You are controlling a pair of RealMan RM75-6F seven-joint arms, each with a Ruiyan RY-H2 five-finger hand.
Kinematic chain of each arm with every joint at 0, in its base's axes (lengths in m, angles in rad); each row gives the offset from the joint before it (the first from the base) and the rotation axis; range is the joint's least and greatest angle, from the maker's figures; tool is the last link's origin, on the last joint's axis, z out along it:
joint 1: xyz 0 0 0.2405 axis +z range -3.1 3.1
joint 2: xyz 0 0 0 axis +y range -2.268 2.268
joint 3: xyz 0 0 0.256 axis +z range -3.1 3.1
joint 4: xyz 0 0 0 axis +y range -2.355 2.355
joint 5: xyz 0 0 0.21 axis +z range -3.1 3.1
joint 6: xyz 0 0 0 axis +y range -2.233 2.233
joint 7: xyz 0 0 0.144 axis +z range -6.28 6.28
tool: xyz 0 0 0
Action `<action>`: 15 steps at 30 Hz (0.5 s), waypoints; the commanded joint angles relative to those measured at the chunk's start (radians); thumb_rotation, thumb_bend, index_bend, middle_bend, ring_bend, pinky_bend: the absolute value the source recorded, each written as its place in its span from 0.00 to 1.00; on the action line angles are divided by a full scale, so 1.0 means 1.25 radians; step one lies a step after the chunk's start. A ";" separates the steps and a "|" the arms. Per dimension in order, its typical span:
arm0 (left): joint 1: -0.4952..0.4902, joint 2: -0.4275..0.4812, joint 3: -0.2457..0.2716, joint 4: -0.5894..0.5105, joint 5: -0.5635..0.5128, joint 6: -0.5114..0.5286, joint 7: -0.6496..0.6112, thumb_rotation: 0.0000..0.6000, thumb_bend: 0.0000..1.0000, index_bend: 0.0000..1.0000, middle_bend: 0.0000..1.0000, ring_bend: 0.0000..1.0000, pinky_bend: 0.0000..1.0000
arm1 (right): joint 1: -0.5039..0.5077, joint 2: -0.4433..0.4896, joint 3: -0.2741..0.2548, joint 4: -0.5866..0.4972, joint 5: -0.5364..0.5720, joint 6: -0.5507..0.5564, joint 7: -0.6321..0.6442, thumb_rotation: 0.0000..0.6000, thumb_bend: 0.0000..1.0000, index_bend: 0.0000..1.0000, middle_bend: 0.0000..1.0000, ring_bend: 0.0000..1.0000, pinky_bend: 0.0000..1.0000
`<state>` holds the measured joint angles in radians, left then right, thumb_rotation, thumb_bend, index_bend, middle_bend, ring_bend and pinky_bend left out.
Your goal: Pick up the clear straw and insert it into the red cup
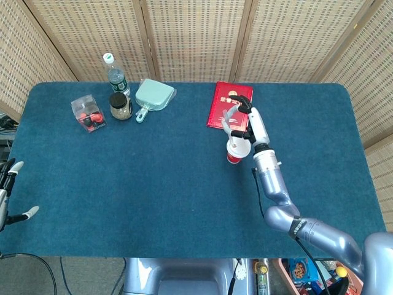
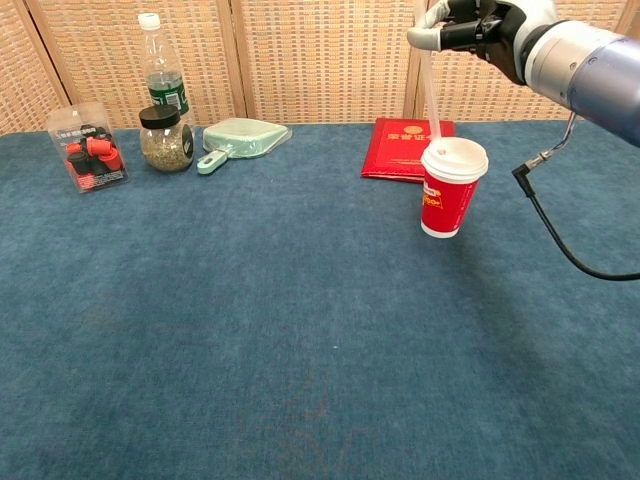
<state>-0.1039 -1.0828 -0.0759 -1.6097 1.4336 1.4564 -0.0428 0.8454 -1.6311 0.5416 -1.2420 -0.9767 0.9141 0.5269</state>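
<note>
The red cup (image 2: 449, 196) with a white lid (image 1: 237, 149) stands on the blue table right of centre. My right hand (image 2: 478, 22) hovers above it and pinches the clear straw (image 2: 432, 95), which hangs nearly upright with its lower end at the lid's left rear edge. In the head view the right hand (image 1: 244, 118) sits just beyond the cup, and the straw (image 1: 226, 125) shows faintly. My left hand (image 1: 8, 193) is at the table's left edge, fingers apart, holding nothing.
A red booklet (image 1: 228, 105) lies just behind the cup. At the back left stand a water bottle (image 1: 116, 76), a small jar (image 1: 120, 106), a clear box with red items (image 1: 88, 114) and a pale green dustpan-like scoop (image 1: 152, 95). A black cable (image 2: 560, 235) hangs from the right arm.
</note>
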 commanded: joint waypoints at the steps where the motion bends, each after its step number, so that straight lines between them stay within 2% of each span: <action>1: 0.000 0.000 0.000 0.000 0.000 0.000 -0.001 1.00 0.07 0.00 0.00 0.00 0.00 | 0.001 -0.002 -0.001 0.002 -0.001 -0.003 -0.002 1.00 0.48 0.70 0.23 0.00 0.00; 15: -0.003 -0.002 0.000 0.002 -0.006 -0.009 0.001 1.00 0.07 0.00 0.00 0.00 0.00 | -0.003 -0.017 -0.007 0.035 -0.009 -0.012 0.004 1.00 0.48 0.71 0.23 0.00 0.00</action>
<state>-0.1079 -1.0849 -0.0764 -1.6070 1.4260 1.4456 -0.0407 0.8427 -1.6517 0.5340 -1.1986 -0.9873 0.8997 0.5311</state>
